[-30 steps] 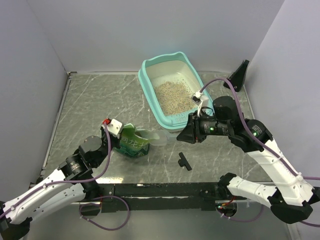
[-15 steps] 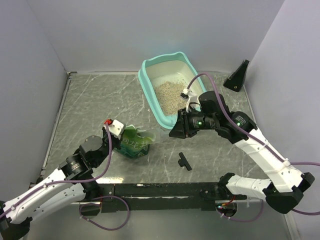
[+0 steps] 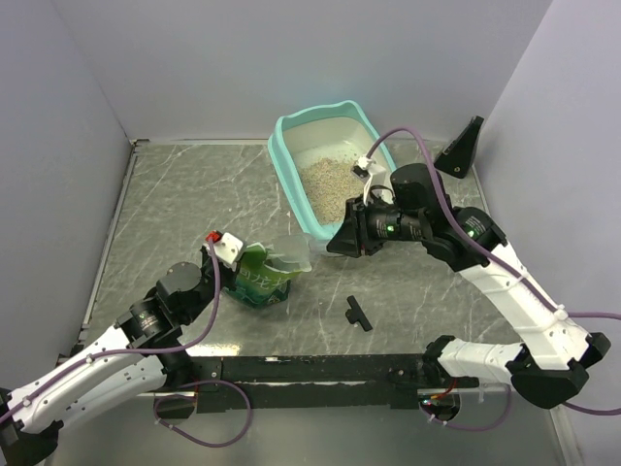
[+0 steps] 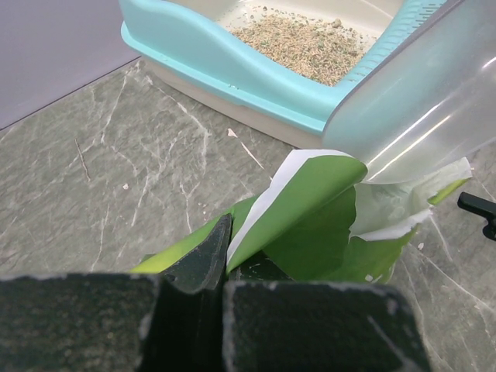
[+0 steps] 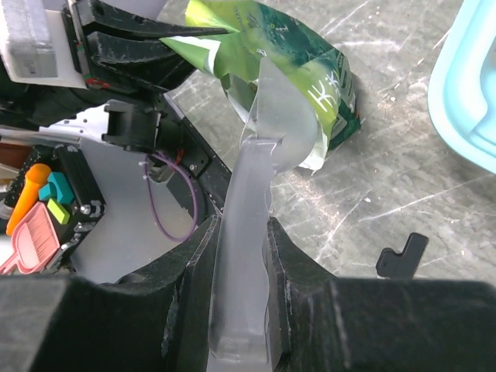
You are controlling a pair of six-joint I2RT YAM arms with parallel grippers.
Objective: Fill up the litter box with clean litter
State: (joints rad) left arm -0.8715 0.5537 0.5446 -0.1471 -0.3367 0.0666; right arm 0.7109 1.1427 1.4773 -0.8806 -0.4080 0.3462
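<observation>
REMOTE RIG, TOP AND WRIST VIEWS: From my station I see the litter box (image 3: 283,165) at the far side of the marbled grey tabletop (image 3: 175,204), right of centre and near the back wall. Clean litter (image 3: 328,184) lies in a tan patch across the middle of its cream pan, with bare pan showing toward the far end.

Nearer the arms, a green bag (image 3: 258,280) stands on the tabletop with its top torn open. The left gripper (image 4: 198,310) has its jaws clamped on the bag's upper edge, the green film pinched between the dark pads.

The right gripper (image 5: 242,302) reaches across from the right, its jaws closed tight on the handle of a clear plastic scoop (image 5: 271,116). The scoop's front edge sits at the bag's open mouth. I cannot tell from these views whether it is inside or just touching the rim, or whether it carries any grains.

A small black part (image 3: 357,313) lies loose on the tabletop, just right of the bag.
</observation>
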